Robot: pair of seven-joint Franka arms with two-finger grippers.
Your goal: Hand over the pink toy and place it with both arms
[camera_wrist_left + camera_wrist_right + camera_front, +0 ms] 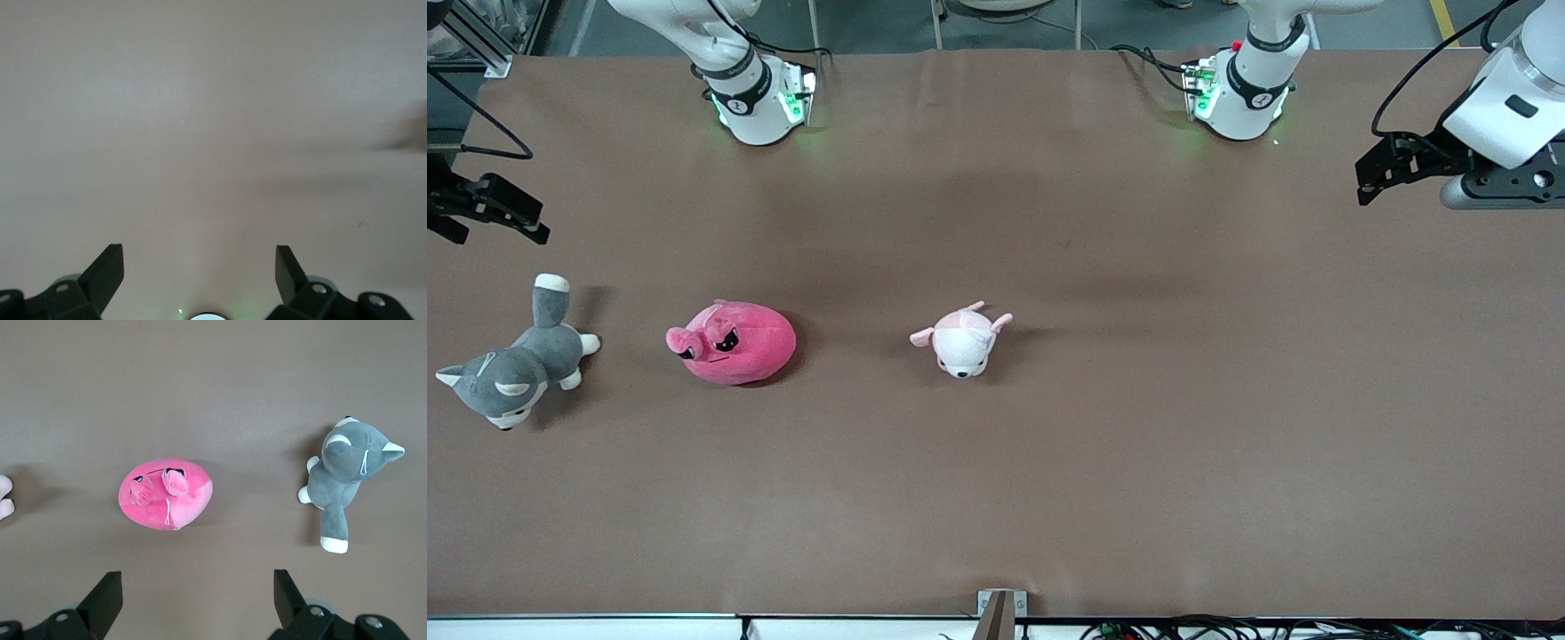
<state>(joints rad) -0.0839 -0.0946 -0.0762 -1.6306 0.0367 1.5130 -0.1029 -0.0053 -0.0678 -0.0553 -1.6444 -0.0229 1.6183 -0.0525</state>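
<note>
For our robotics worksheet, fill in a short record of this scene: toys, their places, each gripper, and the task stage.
pink toy: on the table, between the other two toys
grey toy: at the right arm's end
white toy: mid-table
right gripper: open, over the pink and grey toys
left gripper: open, over bare table at the left arm's end
stage: pink toy not yet picked up

White arm shells with black joint bands are being shown; green lights are being emitted at both bases (760, 107) (1232, 98). Black cables are being routed along them. Black jaws, wrist-mounted.
</note>
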